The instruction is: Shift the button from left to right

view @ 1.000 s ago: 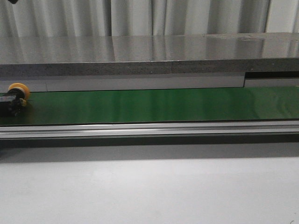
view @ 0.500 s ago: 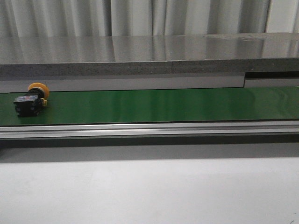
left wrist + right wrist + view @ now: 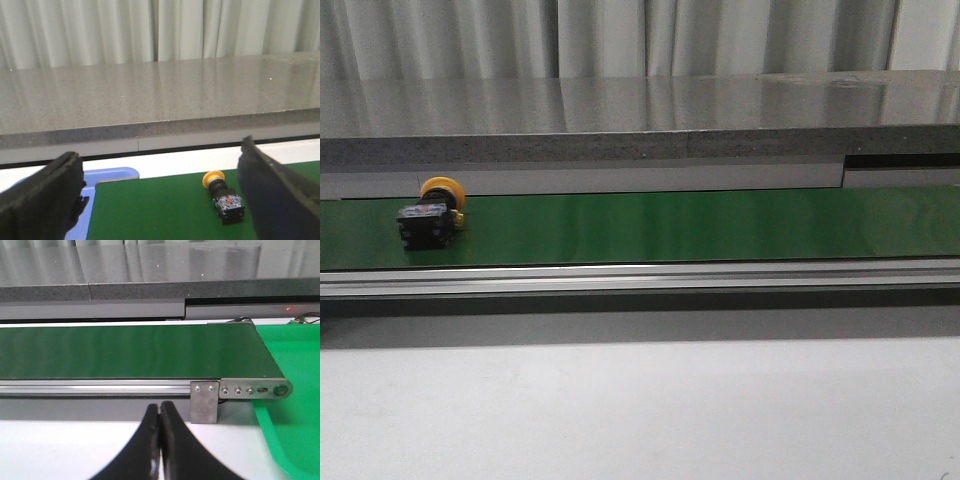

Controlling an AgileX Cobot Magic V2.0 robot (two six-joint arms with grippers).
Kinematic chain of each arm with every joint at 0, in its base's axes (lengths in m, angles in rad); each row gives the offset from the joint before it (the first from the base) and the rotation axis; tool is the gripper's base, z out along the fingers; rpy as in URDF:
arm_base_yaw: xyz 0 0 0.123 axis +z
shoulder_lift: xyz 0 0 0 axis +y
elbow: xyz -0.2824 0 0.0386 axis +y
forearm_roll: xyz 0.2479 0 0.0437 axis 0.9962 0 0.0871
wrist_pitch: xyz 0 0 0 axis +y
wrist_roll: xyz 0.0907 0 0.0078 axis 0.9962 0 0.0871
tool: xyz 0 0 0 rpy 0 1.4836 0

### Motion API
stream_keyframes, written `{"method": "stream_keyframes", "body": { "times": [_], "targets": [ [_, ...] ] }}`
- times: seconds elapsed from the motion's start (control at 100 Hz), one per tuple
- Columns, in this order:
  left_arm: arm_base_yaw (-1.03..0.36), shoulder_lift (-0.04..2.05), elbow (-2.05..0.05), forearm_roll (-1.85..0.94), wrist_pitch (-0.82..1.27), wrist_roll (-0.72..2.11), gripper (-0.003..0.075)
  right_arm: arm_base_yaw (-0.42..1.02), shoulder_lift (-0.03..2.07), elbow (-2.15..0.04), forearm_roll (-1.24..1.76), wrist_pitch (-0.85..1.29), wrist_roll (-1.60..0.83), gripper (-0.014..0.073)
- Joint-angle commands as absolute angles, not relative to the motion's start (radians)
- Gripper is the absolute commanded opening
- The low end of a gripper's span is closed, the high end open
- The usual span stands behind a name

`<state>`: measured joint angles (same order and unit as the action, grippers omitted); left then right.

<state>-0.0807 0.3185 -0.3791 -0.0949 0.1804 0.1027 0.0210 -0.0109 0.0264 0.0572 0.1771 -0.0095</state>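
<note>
The button [image 3: 430, 213] lies on its side at the left end of the green belt [image 3: 700, 225], yellow cap toward the back. The left gripper [image 3: 160, 200] is spread wide, holding nothing, near the button. The right gripper [image 3: 160, 440] is closed and empty, near the belt's right end.

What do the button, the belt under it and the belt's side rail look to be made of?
Button: likely plastic, with a glossy orange-yellow cap and matte black body.
Belt: smooth green sheet with a soft sheen, probably PVC or rubber.
Side rail: silvery brushed metal with screw heads, seemingly aluminium.
</note>
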Motion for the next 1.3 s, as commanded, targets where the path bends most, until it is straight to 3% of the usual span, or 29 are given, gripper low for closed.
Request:
{"method": "stream_keyframes", "body": {
  "times": [0.0, 0.34, 0.43, 0.55, 0.9, 1.29],
  "targets": [
    [-0.090, 0.278, -0.383, -0.105, 0.089, 0.090, 0.0606, 0.022, -0.029, 0.011, 0.049, 0.096, -0.013, -0.0067],
    [-0.090, 0.259, -0.369, -0.105, 0.095, 0.090, 0.0604, 0.022, -0.029, 0.011, 0.049, 0.096, -0.013, -0.0067],
    [-0.090, 0.259, -0.369, -0.105, 0.095, 0.090, 0.0568, 0.022, -0.029, 0.011, 0.049, 0.096, -0.013, -0.0067],
    [-0.090, 0.259, -0.369, -0.105, 0.095, 0.090, 0.0460, 0.022, -0.029, 0.011, 0.049, 0.096, -0.013, -0.0067],
    [-0.090, 0.259, -0.369, -0.105, 0.097, 0.090, -0.0017, 0.022, -0.029, 0.011, 0.049, 0.096, -0.013, -0.0067],
    [-0.090, 0.259, -0.369, -0.105, 0.097, 0.090, -0.0020, 0.022, -0.029, 0.011, 0.048, 0.092, -0.014, -0.0067]
  ]
}}
